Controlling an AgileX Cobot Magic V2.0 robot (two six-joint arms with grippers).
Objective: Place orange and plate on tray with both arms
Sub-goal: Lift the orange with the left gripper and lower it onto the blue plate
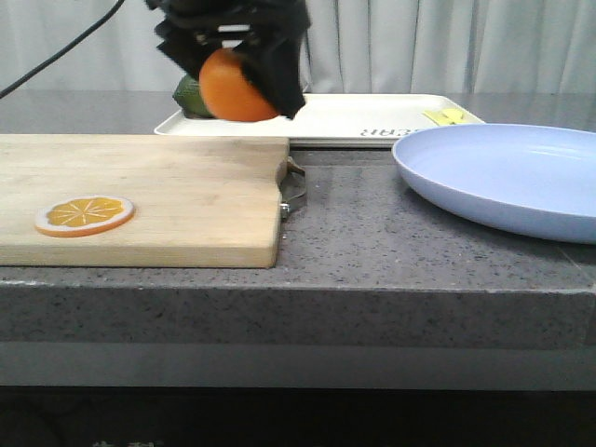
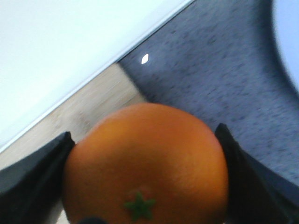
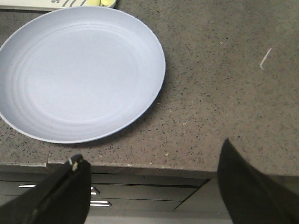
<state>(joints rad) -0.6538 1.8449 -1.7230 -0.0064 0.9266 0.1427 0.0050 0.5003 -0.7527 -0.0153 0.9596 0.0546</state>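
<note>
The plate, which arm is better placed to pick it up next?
Right. The right gripper hangs open and empty near the plate on the counter's right side. The left gripper is shut on the orange, up by the tray.

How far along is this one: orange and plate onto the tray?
Nothing delivered yet. In hand: the left gripper holds the orange aloft near the tray. Left: the plate sits on the counter, with the right gripper open and off it.
</note>
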